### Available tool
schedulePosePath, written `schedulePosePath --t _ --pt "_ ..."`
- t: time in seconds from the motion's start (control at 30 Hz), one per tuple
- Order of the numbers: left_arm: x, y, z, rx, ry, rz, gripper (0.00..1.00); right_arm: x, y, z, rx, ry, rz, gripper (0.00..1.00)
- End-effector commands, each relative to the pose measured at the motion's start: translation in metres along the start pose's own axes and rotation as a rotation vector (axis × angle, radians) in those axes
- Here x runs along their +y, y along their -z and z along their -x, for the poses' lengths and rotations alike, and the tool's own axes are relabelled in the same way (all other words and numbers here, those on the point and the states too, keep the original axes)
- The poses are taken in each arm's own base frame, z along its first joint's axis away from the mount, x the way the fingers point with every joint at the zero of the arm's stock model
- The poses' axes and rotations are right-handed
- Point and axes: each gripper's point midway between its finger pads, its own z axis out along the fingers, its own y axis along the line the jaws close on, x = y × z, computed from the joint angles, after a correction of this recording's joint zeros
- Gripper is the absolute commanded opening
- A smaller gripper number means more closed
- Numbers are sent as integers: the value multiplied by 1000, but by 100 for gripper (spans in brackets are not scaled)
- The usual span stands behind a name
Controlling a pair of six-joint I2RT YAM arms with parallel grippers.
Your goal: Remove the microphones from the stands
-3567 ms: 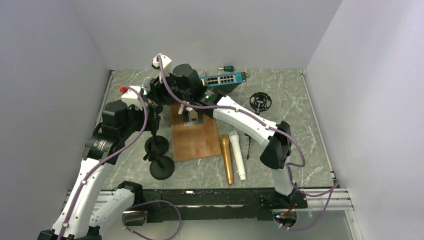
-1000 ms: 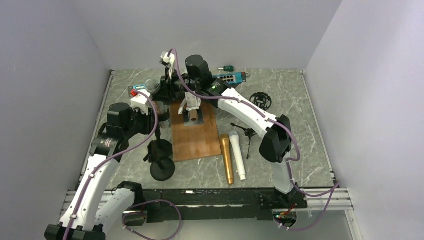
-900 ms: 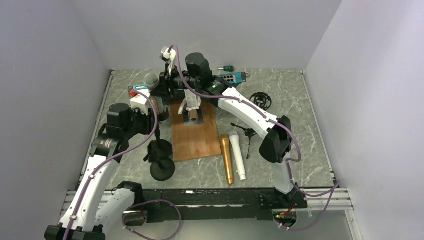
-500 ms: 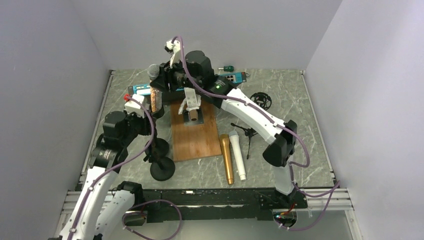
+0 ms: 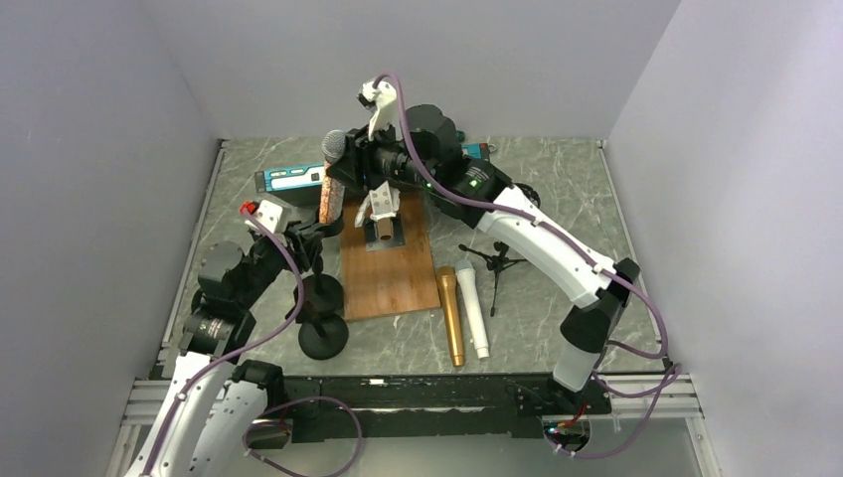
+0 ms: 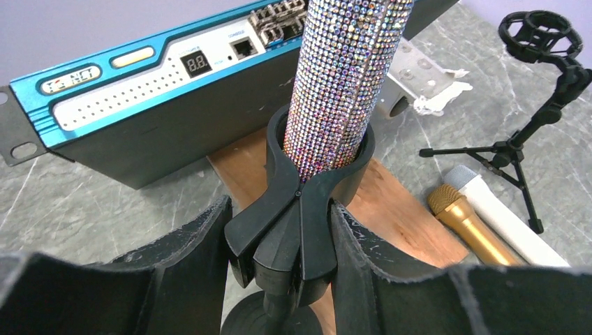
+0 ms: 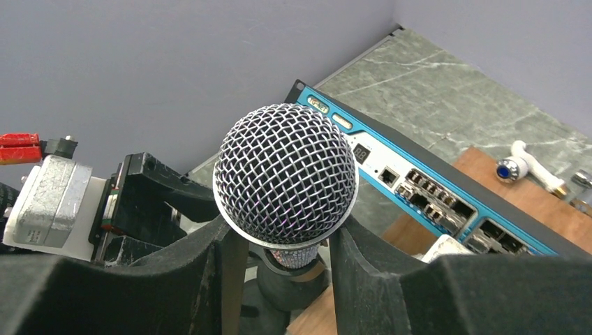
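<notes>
on grey-green marble table [image 5: 577, 189] between lavender walls [image 5: 497, 60], right jaws tight on microphone [image 7: 285, 183], left jaws tight on stand clip [image 6: 300, 209]

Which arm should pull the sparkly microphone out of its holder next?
The right one. The right gripper is clamped on the sparkly microphone just under its head, so it can probably lift it straight out. The left gripper pinches the stand's clip, steadying it.

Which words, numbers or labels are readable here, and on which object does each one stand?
"88", roughly, on the small display of the blue network switch.
Lettered badge at the switch's left end: too blurred to read.
Microphone, stand clip: no text seen.
</notes>
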Motion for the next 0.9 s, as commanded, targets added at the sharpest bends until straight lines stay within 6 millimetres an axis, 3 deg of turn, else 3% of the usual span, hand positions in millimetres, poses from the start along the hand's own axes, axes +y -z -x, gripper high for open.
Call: schedulePosePath --t 0.0,0.13,0.3,0.37,0.63,0.87 --pt "18 13 -63 223 42 89 0 -3 41 149 -461 88 12 0" --pt "17 13 -75 259 40 79 0 20 12 134 -441 102 102 0" --pt "21 12 -84 288 39 94 0 47 -26 126 -404 229 86 0" --pt "21 12 -85 292 43 95 0 55 -28 134 -420 265 79 0" --pt "23 12 -90 306 38 105 0 69 23 185 -586 308 72 0" --pt "22 9 -92 316 39 93 0 88 60 213 -669 334 83 0"
